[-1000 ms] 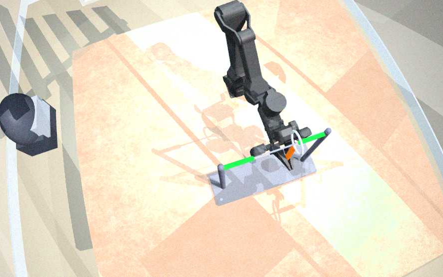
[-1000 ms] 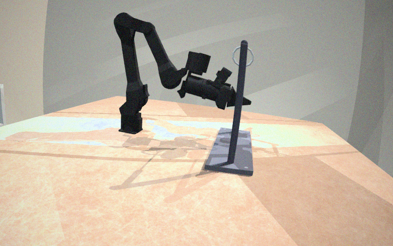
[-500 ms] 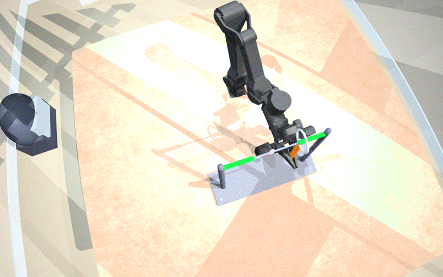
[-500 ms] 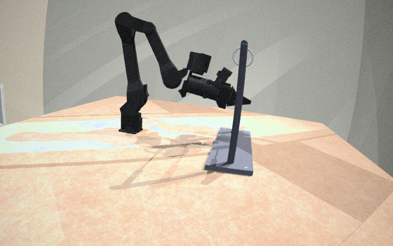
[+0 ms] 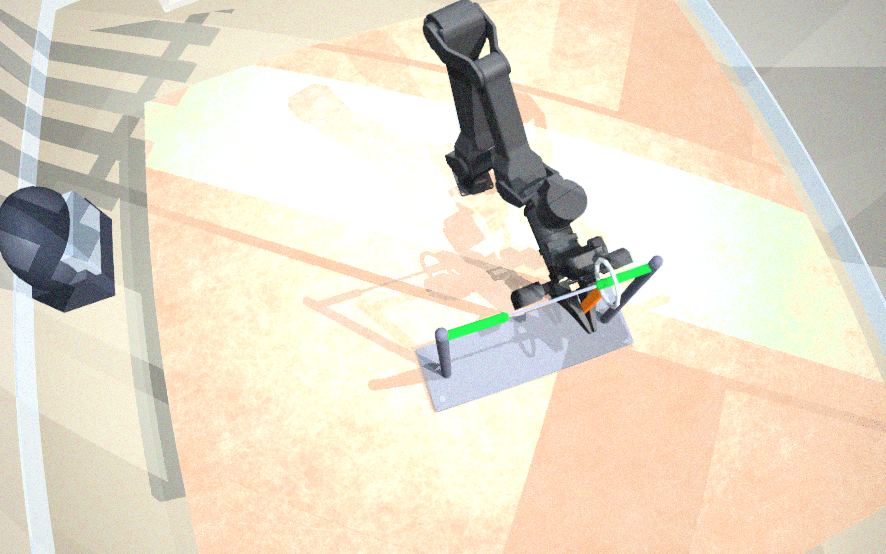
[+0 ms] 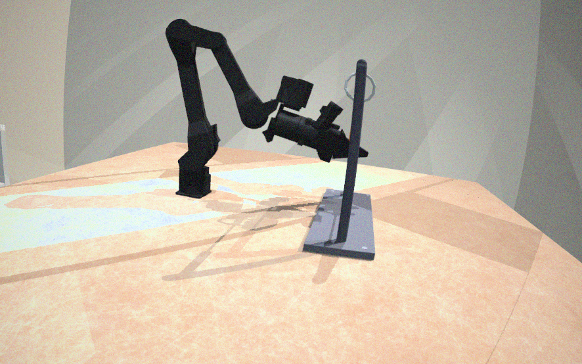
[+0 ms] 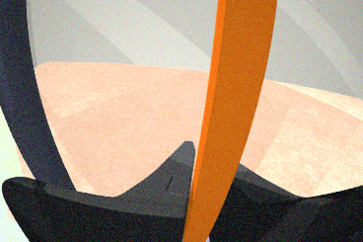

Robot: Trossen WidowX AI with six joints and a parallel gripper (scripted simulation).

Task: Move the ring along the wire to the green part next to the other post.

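Closest to us, our hand [image 7: 197, 214] is squeezed tight on the orange handle [image 7: 237, 76], which stands up tall between the two dark fingers. From above, the ring [image 5: 605, 278] sits around the wire right where the grey part [image 5: 550, 300] meets the green part [image 5: 629, 272] by the far post [image 5: 654, 262]. The other post [image 5: 441, 338] stands well apart on the grey base [image 5: 474, 385], on the counter [image 5: 336, 447].
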